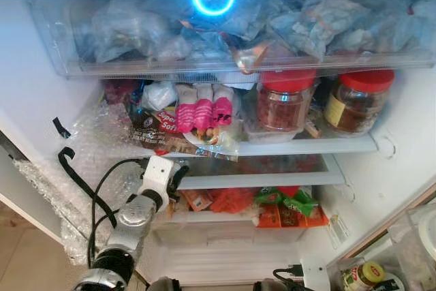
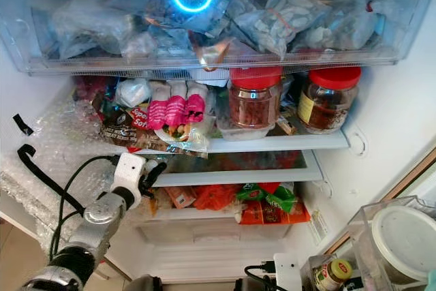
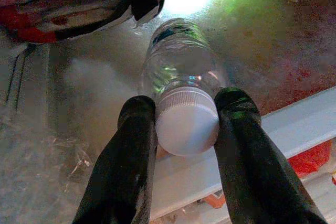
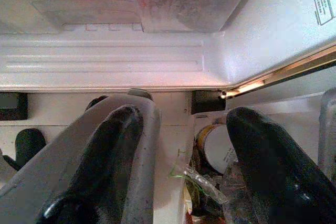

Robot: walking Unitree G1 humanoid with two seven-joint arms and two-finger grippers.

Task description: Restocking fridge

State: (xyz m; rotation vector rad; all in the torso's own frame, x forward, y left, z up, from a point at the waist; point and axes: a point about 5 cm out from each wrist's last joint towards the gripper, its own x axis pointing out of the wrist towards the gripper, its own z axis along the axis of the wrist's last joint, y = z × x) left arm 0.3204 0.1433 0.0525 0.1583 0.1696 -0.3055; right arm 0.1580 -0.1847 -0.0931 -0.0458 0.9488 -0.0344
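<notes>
The left gripper [image 3: 185,124] is reaching into the fridge [image 1: 409,134] at the middle shelf [image 1: 259,180], its two black fingers closed on the white cap [image 3: 186,121] of a clear water bottle [image 3: 181,66] lying on its side, cap toward the robot. From the head camera that's roughly eight o'clock in the picture. To finish well, the arm should slide the bottle straight back along the frosted shelf, toward twelve o'clock, then part the fingers only once it rests flat and cannot roll. The bottle looks transparent, ribbed and glossy, so slippery. The right gripper [image 4: 181,145] hangs low with fingers spread wide, holding nothing.
</notes>
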